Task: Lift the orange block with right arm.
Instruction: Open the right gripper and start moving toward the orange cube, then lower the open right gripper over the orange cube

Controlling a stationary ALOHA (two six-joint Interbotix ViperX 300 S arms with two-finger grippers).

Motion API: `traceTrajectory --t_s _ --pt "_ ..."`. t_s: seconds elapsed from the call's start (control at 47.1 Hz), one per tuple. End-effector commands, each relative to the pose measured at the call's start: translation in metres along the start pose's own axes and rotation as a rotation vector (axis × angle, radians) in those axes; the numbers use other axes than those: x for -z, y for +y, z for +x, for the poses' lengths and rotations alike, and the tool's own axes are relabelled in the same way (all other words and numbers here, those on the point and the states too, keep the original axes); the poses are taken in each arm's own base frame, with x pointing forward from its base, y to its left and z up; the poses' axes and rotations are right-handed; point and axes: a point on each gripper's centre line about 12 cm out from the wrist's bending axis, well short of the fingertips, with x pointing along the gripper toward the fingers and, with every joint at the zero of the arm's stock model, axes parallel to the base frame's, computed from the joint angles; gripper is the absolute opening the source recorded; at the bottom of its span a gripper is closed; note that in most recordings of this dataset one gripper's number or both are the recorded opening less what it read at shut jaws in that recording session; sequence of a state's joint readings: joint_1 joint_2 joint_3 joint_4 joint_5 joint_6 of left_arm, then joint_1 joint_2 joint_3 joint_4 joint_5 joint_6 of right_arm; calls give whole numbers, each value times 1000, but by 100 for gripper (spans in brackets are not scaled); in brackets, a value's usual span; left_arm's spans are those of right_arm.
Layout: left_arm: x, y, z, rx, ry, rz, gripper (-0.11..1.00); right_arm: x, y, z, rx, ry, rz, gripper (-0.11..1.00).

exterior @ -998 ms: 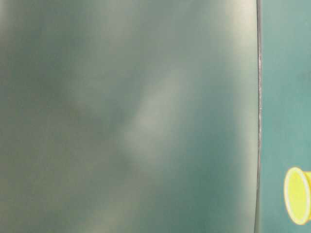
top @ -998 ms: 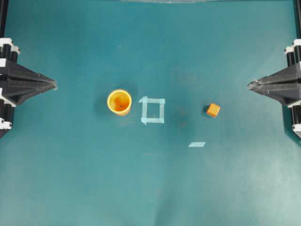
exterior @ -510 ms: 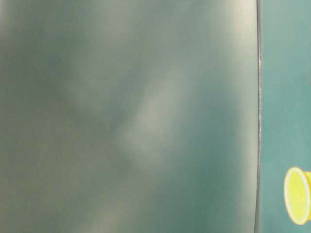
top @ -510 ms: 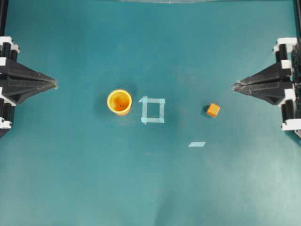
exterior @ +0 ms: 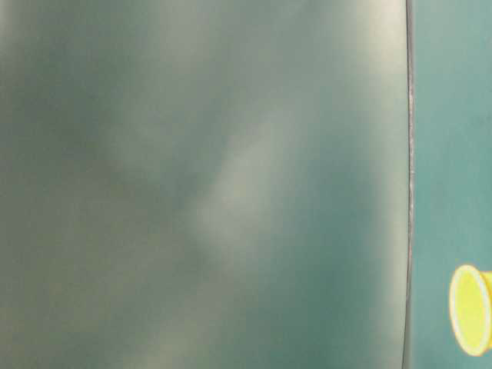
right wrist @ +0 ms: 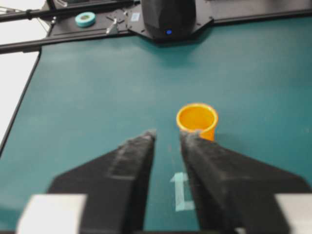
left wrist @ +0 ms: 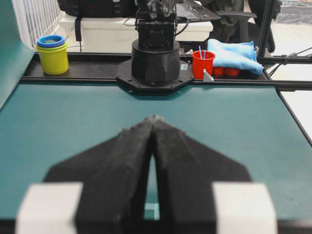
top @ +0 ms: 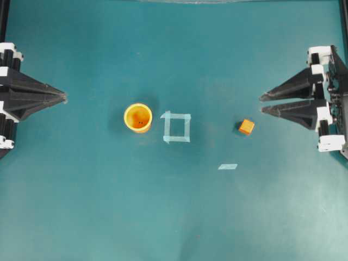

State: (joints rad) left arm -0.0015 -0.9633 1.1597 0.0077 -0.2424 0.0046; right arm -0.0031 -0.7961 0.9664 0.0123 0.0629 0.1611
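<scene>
A smooth, matte teal worktop (top: 174,217) fills the overhead view. The orange block (top: 246,127), a small cube with crisp edges and a paler top face, sits right of centre, resting flat on the worktop and touched by nothing. Near it, to its upper right, the right gripper (top: 262,104) enters from the right edge: two black, tapering, wedge-shaped fingers (top: 288,110) with a rough, grainy surface, their pointed tips standing apart with a clear gap of teal between them. White blocky fittings sit at their base. The tips are short of the block.

At the left edge the left gripper (top: 64,98) points inward, its two black wedges pressed together into a single point; its wrist view shows only a thin slit between them.

Left of centre stands a round yellow-orange cup (top: 138,117), glossy plastic, open end up. Just beside it on the right is a square outline of pale tape (top: 176,127), and a short loose tape strip (top: 228,166) lies below the block.

The table-level view is mostly a blurred grey-green sheet, with the cup's rim at its lower right edge.
</scene>
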Motion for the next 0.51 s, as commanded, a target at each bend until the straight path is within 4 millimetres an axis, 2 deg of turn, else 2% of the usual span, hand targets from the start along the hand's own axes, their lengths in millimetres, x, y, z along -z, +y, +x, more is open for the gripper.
traceTrajectory --t_s 0.0,0.17,0.489 --pt "-9 1 3 -3 -21 5 0 -13 1 -1 2 -11 21 44" --pt "-9 1 3 -3 -17 3 0 -8 0 5 15 55 69 54" --pt "-10 1 3 -3 -18 5 0 4 -8 24 86 220 207 61"
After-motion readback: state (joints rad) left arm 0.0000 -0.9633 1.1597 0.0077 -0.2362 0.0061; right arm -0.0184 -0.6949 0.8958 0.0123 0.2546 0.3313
